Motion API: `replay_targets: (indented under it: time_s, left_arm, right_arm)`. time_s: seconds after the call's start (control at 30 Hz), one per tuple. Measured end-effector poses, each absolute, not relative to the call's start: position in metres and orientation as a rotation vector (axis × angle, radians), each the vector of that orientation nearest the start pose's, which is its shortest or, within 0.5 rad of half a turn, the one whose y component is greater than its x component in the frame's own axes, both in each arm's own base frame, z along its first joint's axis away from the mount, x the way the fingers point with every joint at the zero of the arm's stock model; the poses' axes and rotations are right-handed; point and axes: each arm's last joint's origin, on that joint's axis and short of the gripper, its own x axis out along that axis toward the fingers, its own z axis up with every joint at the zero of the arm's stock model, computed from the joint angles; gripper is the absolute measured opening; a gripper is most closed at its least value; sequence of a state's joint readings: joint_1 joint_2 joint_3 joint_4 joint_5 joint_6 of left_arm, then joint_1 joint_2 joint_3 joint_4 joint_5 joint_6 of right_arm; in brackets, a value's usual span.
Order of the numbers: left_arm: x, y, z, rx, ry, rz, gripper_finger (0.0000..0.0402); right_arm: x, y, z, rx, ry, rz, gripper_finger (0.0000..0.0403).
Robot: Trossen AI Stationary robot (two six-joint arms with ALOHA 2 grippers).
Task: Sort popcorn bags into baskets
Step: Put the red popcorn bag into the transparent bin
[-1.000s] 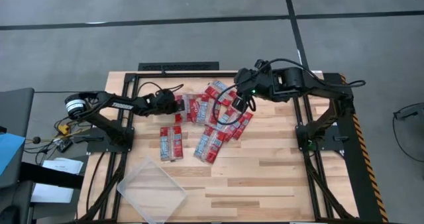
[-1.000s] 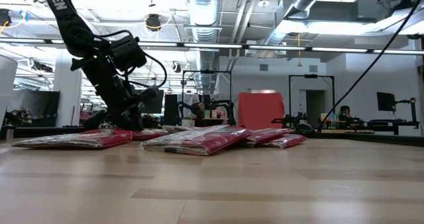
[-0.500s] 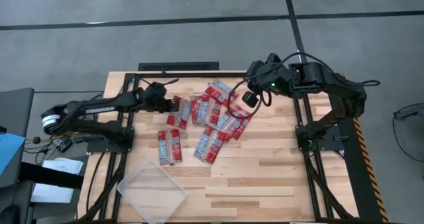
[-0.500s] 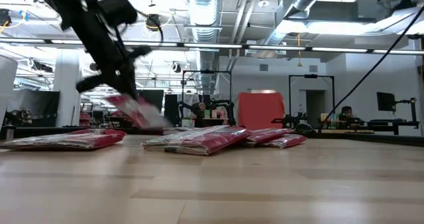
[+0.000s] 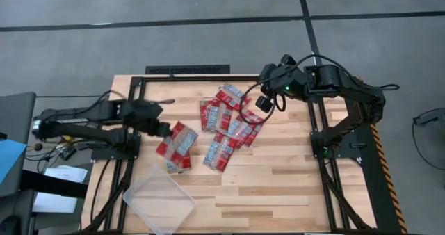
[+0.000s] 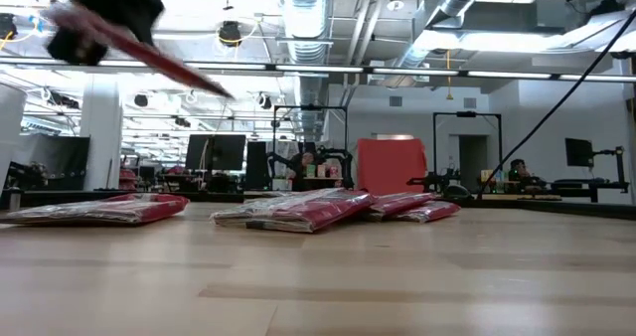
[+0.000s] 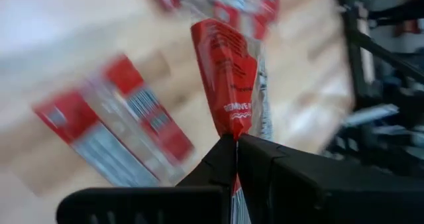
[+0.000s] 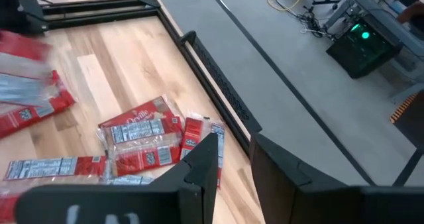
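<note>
- one popcorn bag (image 5: 182, 138) has left the pile since half a second ago; the left gripper (image 5: 167, 132), jaws clamped on its edge, has swung it back from the heap toward the near-left part of the desk (image 5: 278, 186), over the loose bag (image 5: 179, 158) lying there
- that puts the first bag partway to the clear tray (image 5: 165, 201), which sits empty at the near-left corner; the drop looks like the next step
- the right gripper (image 5: 265, 104) has lifted off the main pile (image 5: 229, 127) and hovers at its far-right edge, jaws partly open and holding nothing
- the left wrist view shows the pinch on the bag's (image 7: 228, 78) sealed end; the low view shows it (image 6: 149, 58) carried high above the desk, tilted
</note>
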State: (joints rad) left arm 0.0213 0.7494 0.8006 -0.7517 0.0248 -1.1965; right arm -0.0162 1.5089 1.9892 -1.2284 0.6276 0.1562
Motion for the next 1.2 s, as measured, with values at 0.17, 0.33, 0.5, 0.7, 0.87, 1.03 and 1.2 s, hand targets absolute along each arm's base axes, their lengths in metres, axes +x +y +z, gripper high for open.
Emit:
replay_targets:
  time_s: [0.17, 0.33, 0.5, 0.7, 0.87, 1.03, 1.2]
  left_arm:
    - [0.138, -0.040, 0.297, -1.240, 0.637, 0.356, 0.0000]
    - [0.140, -0.089, 0.287, -1.262, 0.713, 0.310, 0.0000]
    - [0.140, -0.136, 0.271, -1.287, 0.762, 0.288, 0.0000]
    - [0.138, -0.176, 0.249, -1.272, 0.877, 0.272, 0.0000]
    - [0.136, -0.188, 0.234, -1.260, 0.947, 0.339, 0.0000]
    - [0.138, -0.191, 0.227, -1.234, 0.954, 0.363, 0.0000]
    - [0.142, -0.193, 0.216, -1.170, 1.007, 0.402, 0.0000]
  right_arm:
    - [0.259, -0.025, 0.471, -0.087, 0.679, -0.677, 0.0113]
    - [0.259, -0.025, 0.471, -0.095, 0.682, -0.673, 0.0113]
    - [0.260, -0.025, 0.471, -0.103, 0.683, -0.670, 0.0113]
    - [0.260, -0.027, 0.471, -0.107, 0.686, -0.675, 0.0113]
    - [0.259, -0.030, 0.472, -0.112, 0.687, -0.680, 0.0113]
    - [0.259, -0.033, 0.472, -0.113, 0.690, -0.691, 0.0113]
    - [0.259, -0.035, 0.472, -0.104, 0.691, -0.680, 0.0113]
